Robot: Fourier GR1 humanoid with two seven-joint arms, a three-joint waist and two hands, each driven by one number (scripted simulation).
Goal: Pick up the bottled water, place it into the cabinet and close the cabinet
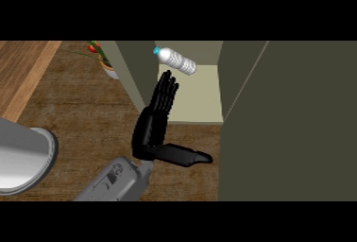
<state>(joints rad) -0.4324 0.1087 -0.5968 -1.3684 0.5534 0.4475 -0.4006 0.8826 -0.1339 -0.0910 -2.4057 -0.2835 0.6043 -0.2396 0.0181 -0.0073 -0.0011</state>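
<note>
1. My hand point(155, 124) is flat, fingers straight, thumb out, holding nothing.
2. The bottle point(175, 60) lies in the cabinet point(199, 97), just past my fingertips point(167, 80), apart.

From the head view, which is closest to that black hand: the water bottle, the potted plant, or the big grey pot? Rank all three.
Measured from the left hand:
1. Water bottle, just beyond the fingertips, inside the cabinet.
2. Potted plant, up and left.
3. Grey pot, far left edge.
</note>
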